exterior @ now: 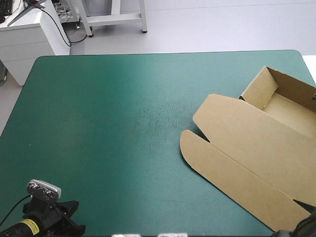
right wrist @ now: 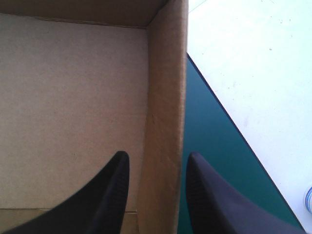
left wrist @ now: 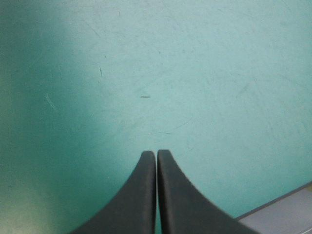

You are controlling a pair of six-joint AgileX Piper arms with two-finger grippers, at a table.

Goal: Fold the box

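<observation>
Brown board is seen in the high view as an open box (exterior: 237,143) on the right part of the teal-green counter (exterior: 98,123). Its tray (exterior: 261,89) is raised by the right edge and its lid (exterior: 217,163) is laid flat toward the middle. The left gripper (exterior: 69,217) is parked at the near left corner, well apart from the box.

In the left wrist view, the black fingers (left wrist: 146,195) are pressed together into one arch over bare cover, and nothing is held.

In the right wrist view, the right gripper (right wrist: 157,158) is spread apart astride a tray wall (right wrist: 165,97), with one finger inside the tray and one outside. No clamping can be made out. The counter's edge and the floor (right wrist: 253,63) lie just beyond the wall.

Several risks are judged from here. If the wall is pinched and dragged outward, the light box could be slid over that near edge. A hard squeeze could crease the board or pull a tucked wall loose. With the left gripper so far off, the box cannot be braced.
</observation>
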